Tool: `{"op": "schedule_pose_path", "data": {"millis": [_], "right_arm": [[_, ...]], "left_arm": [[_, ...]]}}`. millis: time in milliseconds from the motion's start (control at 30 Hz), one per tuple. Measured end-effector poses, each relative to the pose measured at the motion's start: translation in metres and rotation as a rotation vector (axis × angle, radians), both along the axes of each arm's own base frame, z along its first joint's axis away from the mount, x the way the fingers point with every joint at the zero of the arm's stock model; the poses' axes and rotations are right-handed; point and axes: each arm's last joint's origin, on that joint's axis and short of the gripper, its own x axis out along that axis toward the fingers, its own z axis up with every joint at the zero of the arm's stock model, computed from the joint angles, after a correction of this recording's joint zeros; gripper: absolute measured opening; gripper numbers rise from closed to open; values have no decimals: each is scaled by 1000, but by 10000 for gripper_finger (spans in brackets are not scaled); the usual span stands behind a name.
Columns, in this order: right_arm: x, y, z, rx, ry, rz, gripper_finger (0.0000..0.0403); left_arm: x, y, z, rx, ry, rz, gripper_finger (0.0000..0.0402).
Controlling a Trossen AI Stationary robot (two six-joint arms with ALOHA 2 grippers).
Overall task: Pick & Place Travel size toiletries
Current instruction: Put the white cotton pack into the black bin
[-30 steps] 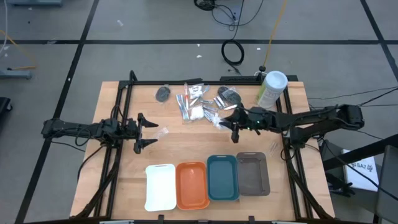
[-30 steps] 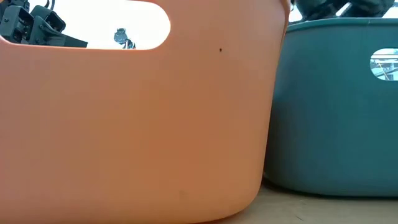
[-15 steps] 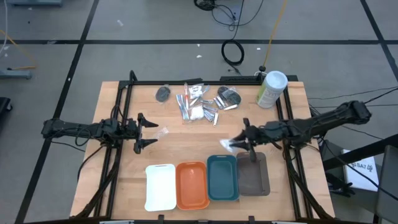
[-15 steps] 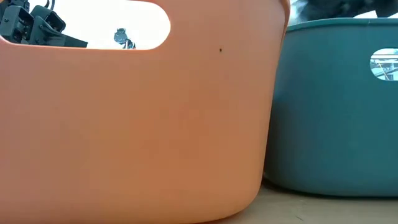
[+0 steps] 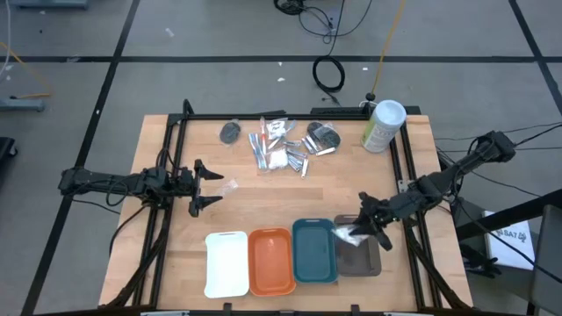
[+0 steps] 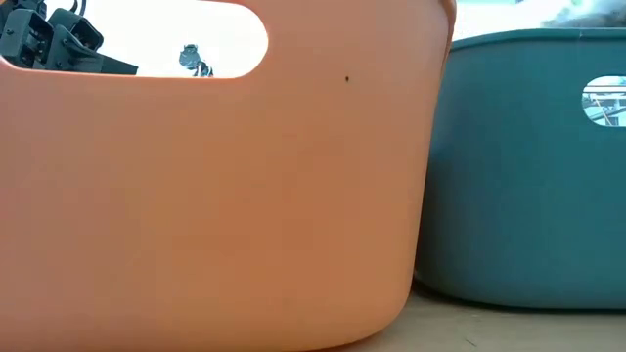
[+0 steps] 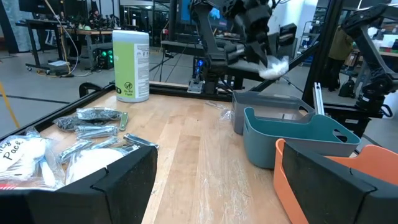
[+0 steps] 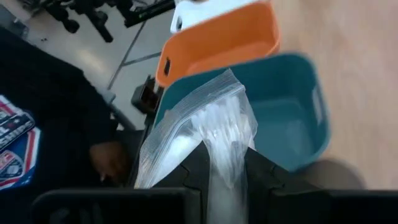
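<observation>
Clear plastic bag with a white fluffy pad inside (image 5: 348, 233), pinched at one end and dangling over the seam between the teal tray (image 5: 313, 252) and the grey tray (image 5: 358, 247), near the right end of the tray row; carried high, probably so as to clear the tray walls before a drop into one of them, though which one cannot yet be told. Gripped by the right hand (image 5: 370, 227), fingers clenched narrowly on the bag's gathered film, as seen close up in the right wrist view, where the bag (image 8: 205, 140) rises from between the dark fingers with the teal tray (image 8: 298, 118) and the orange tray (image 8: 217, 40) beyond. Also visible from the left wrist view as a pale bundle (image 7: 272, 66) held up above the grey tray (image 7: 264, 102). Still heaped at the far middle of the table (image 5: 413, 140): the remaining toiletries (image 5: 283, 147), slim wrapped sticks, silvery pieces and dark round bundles, with one dark bundle (image 5: 230, 132) apart to the left. Waiting at the left of the table, the left hand (image 5: 205, 186), fingers spread wide and empty, with a small clear wrapped piece (image 5: 230, 187) just beside it. Standing at the far right corner, a pale-green canister (image 5: 384, 125). Nearest left, a white tray (image 5: 226, 263), seemingly bare.
</observation>
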Motion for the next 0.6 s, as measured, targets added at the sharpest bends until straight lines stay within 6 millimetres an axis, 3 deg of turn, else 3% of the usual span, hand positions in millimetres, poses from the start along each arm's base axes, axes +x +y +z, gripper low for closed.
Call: {"op": "schedule_pose_path", "data": {"millis": [300,600], "right_arm": [[-8,4,-33,93,27,-4,57],[-13,0,-28,117,-49,7,147]], "left_arm": [[0,0,0,0,0,0,340],[0,0,0,0,0,-1,340]]}}
